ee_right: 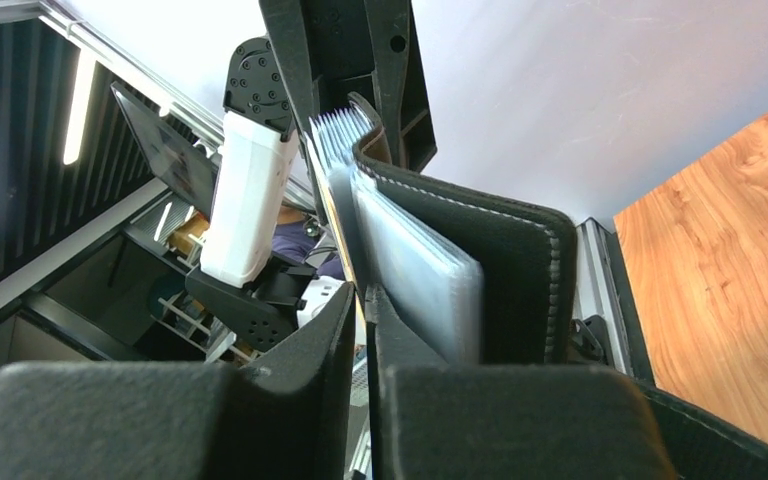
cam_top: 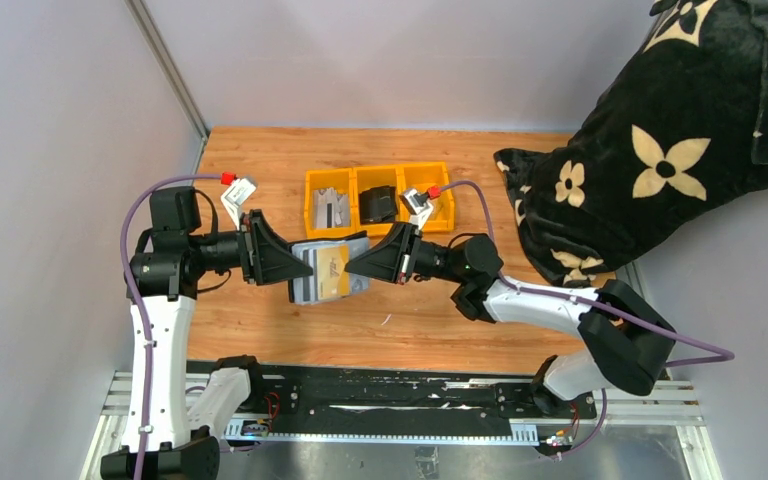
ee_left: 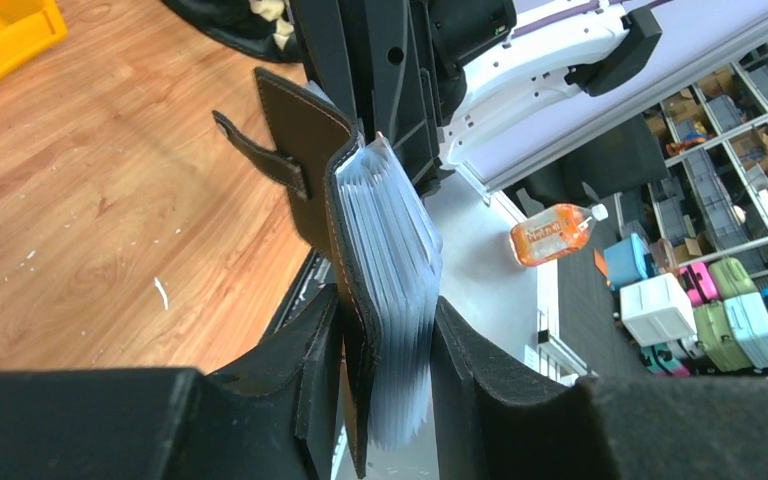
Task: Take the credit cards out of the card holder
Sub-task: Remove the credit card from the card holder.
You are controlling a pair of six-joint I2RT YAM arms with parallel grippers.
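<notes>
Two arms meet above the desk (cam_top: pixel 260 160), with the card holder (cam_top: pixel 305 288) suspended between them, clear of the wood. Left jaws are clenched on one end of the holder: one finger bears on the black cover, the other on the stack of clear sleeves (ee_left: pixel 400 260). The strap tab (ee_left: pixel 260 150) projects sideways from the cover. Right jaws are nearly closed, pinching a thin edge at the opposite end. In the overhead view this edge lines up with the tan-gold credit card (cam_top: pixel 332 270) lying on the open holder. Behind them sits a yellow tray (cam_top: pixel 353 205), near a black flowered cushion (cam_top: pixel 660 150).
</notes>
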